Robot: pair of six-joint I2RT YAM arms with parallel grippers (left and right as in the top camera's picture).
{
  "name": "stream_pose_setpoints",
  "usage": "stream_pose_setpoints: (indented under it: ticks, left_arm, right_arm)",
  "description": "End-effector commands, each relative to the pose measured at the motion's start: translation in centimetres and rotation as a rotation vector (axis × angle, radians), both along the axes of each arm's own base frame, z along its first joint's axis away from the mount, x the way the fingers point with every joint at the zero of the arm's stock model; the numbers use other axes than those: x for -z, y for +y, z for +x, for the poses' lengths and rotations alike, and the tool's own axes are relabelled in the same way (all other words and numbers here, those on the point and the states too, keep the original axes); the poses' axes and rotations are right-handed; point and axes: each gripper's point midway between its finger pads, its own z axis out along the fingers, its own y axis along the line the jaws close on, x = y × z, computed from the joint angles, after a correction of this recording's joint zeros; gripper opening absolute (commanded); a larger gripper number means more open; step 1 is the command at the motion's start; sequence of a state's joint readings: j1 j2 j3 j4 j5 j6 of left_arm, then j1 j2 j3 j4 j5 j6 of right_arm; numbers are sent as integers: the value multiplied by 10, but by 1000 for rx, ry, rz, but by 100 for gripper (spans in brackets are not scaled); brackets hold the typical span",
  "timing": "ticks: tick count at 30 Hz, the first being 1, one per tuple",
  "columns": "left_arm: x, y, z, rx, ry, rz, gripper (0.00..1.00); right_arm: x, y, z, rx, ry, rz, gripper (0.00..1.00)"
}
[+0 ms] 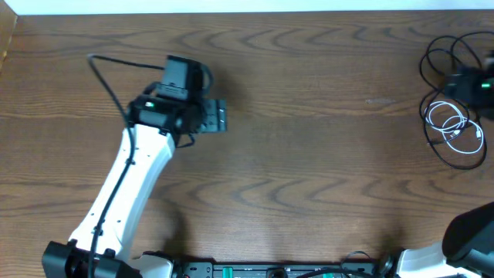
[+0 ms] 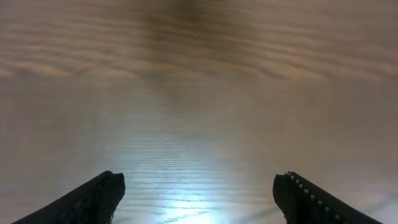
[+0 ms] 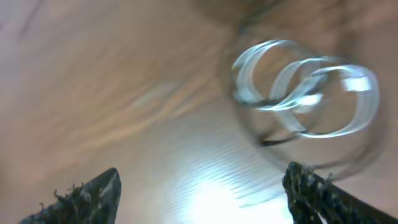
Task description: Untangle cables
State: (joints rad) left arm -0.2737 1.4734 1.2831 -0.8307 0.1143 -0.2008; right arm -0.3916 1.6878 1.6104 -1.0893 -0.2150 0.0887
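Far left in the overhead cam, you see the L arm (image 1: 131,177), a white link reaching up over the table (image 1: 309,170). A thick black wire (image 1: 106,81) runs from its wrist toward the upper left.

The L gripper (image 2: 199,179) is wide open. In its wrist cam the two fingers (image 2: 93,199) stand far apart at the bottom corners, w/ only wood between them. It holds nothing and is well apart from the cables.

At the far right edge the black cables (image 1: 448,58) lie in loose loops near the top corner. Just below them is the white cable (image 1: 455,127), in small coils, w/ a black loop around it. You cannot tell if the white and black ones are knotted together.

The R arm (image 1: 469,85) hangs over this pile, its dark wrist between the black loops and the white coils. The R gripper (image 3: 202,173) is also wide open and holds nothing. Its wrist cam is blurred, but the white coils show ahead of the fingertips, upper right, not between them.
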Motion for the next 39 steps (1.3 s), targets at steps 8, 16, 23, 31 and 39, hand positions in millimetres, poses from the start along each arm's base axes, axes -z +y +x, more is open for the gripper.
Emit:
stream_pose_setpoints:
  ticks: [8, 16, 23, 31, 39]
  left_arm:
    - [42, 41, -72, -85, 378, 180, 92]
    - [31, 56, -97, -142, 197, 120, 93]
    - [-20, 65, -131, -160, -312, -30, 93]
    - [-35, 67, -138, -162, -389, -54, 93]
    - [-35, 67, -138, -162, -388, -54, 93]
  right_arm:
    - [39, 95, -46, -295, 267, 8, 99]
    - [15, 104, -108, -253, -95, -96, 99]
    - [-18, 111, -160, -240, -343, -170, 99]
    - [1, 115, -187, -246, -225, -137, 99]
    - [-16, 116, -184, -268, -335, -182, 99]
